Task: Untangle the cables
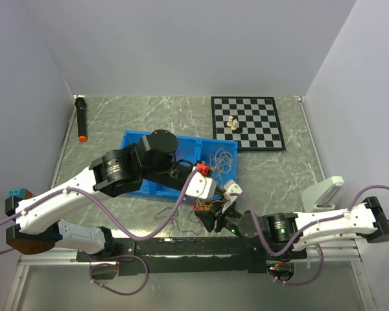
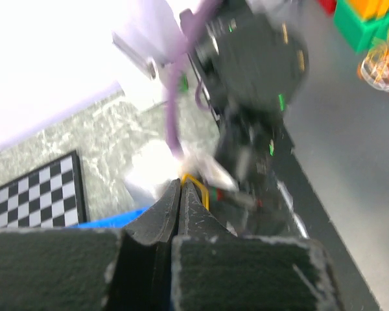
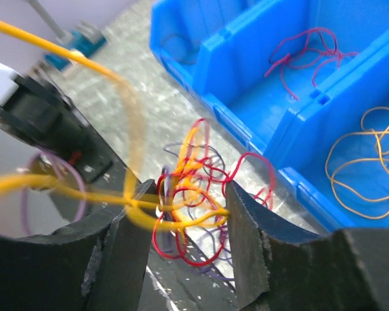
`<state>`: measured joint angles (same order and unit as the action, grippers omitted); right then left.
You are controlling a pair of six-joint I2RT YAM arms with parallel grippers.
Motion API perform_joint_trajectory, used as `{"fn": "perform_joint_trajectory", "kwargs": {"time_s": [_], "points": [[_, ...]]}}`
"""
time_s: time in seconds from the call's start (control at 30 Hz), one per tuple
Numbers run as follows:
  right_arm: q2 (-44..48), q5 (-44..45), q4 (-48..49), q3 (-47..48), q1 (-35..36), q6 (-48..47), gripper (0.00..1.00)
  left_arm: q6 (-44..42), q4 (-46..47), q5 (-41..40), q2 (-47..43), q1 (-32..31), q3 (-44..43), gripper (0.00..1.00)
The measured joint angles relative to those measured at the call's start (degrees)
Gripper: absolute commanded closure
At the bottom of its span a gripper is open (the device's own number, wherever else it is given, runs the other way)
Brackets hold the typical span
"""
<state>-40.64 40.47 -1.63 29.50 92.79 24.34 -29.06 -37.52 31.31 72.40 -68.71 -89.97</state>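
Note:
The cables are a small tangle (image 1: 203,206) of red, yellow and purple wires (image 3: 194,194) held up in the air in front of the blue bin (image 1: 133,141). My right gripper (image 3: 185,202) is open, one finger on each side of the tangle. Yellow strands cross the gap and touch both fingers. My left gripper (image 2: 181,186) is shut on a yellow cable (image 2: 201,188) that loops out at its tip, above the tangle and facing the right arm. That yellow cable (image 3: 58,48) runs taut up and to the left in the right wrist view.
The blue bin (image 3: 246,71) has compartments: one holds loose red cables (image 3: 305,55), another yellow cables (image 3: 360,162). A few dark wires (image 1: 175,223) lie on the table near the front. A chessboard (image 1: 246,122) with pieces sits at the back right, a black marker (image 1: 82,120) at the back left.

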Motion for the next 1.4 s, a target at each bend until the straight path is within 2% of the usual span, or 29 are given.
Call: {"fn": "perform_joint_trajectory", "kwargs": {"time_s": [0.1, 0.3, 0.53, 0.7, 0.9, 1.07, 1.23, 1.4], "points": [[-2.58, -0.63, 0.33, 0.00, -0.37, 0.00, 0.62, 2.08, 0.52, 0.74, 0.74, -0.02, -2.38, 0.99], [-2.45, -2.60, -0.22, 0.00, -1.60, 1.84, 0.64, 4.55, 1.33, -0.09, 2.69, 0.00, -9.33, 0.99], [0.15, -5.46, -5.35, -4.24, -1.84, 7.28, 0.69, 4.15, 6.60, -6.40, 4.81, 0.09, -21.05, 0.99], [2.84, -7.98, -10.60, -6.84, -1.95, 12.35, 0.72, 2.58, 11.87, -10.99, 4.68, 0.63, -24.55, 0.99], [6.43, -11.63, -15.32, -10.14, -1.95, 17.88, 0.72, -2.01, 17.29, -15.58, 4.68, 0.70, -24.61, 0.99], [5.92, -14.58, -19.06, -10.88, -1.95, 20.85, 0.71, -8.28, 29.31, -20.04, 2.51, 0.76, -19.76, 0.99], [5.18, -16.15, -20.70, -10.88, -1.95, 22.34, 0.73, -11.32, 34.62, -22.18, 1.92, 0.76, -18.64, 0.99], [8.72, -16.52, -23.15, -10.88, -1.92, 24.55, 0.76, -11.19, 37.27, -23.28, -2.21, 0.76, -7.65, 0.99]]}}
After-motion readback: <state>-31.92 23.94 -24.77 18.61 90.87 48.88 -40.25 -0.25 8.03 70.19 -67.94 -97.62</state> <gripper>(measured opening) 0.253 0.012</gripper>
